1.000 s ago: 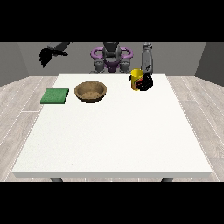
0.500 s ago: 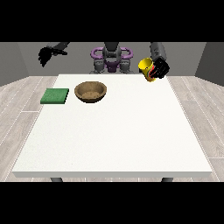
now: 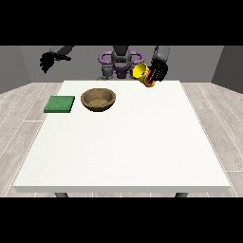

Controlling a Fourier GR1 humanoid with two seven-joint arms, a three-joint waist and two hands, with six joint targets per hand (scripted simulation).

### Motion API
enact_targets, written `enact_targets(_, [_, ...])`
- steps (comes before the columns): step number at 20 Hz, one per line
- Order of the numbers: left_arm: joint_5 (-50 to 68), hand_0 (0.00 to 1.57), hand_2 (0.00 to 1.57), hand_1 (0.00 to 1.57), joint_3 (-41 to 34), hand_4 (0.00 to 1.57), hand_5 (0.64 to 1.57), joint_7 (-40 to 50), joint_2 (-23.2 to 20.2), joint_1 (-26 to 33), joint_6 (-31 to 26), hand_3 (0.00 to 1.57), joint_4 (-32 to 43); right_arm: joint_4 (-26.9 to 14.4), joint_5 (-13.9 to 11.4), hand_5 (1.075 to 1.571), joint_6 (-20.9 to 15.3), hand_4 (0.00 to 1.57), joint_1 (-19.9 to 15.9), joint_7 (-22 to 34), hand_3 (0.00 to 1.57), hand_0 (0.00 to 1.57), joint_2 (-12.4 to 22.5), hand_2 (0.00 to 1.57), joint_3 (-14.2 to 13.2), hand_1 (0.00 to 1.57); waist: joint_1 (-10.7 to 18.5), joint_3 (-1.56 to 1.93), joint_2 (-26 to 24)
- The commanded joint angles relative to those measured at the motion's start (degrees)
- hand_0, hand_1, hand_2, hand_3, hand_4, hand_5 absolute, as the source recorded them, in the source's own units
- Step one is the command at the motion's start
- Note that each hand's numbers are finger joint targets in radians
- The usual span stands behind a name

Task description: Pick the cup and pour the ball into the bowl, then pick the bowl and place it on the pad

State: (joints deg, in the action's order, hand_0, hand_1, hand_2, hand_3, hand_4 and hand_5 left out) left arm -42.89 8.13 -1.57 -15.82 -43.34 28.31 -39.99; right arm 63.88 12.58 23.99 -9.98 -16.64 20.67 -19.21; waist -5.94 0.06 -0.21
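Observation:
The yellow cup hangs above the table's far right part, tilted with its mouth facing left. The hand at the view's right is shut on it. I cannot see the ball inside the cup. A brown wooden bowl stands on the table, left of centre and well left of the cup. The green pad lies flat at the table's left edge, beside the bowl. The hand at the view's left is raised in the air beyond the table's far left corner, holding nothing, its fingers hanging down.
The white table stretches wide toward the camera. The robot's torso stands behind the far edge. Grey wood floor surrounds the table.
The hand at the view's right lifted the cup off the table, then carried it left and tipped it toward the bowl. The other hand drifted slightly outward.

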Motion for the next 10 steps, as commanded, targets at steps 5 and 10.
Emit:
enact_targets(5, [-19.0, 1.55, 1.57, 1.55, 12.0, 1.57, 1.203, 16.7, 4.1, -8.7, -2.4, 1.57, 2.3, -3.6, -0.3, 1.570, 0.6, 0.00, -1.3, 0.5, 0.00, 0.00, 0.8, 0.00, -0.1, 0.00, -0.6, 0.11, -3.6])
enact_targets(10, [-30.0, 1.50, 1.57, 1.50, 20.4, 1.38, 1.400, 20.4, 6.9, -9.3, -4.5, 1.57, 4.4, -4.3, 1.7, 1.571, 2.2, 0.00, -2.5, 2.5, 0.00, 0.00, 2.0, 0.00, -1.1, 0.00, -2.2, 0.04, -3.6])
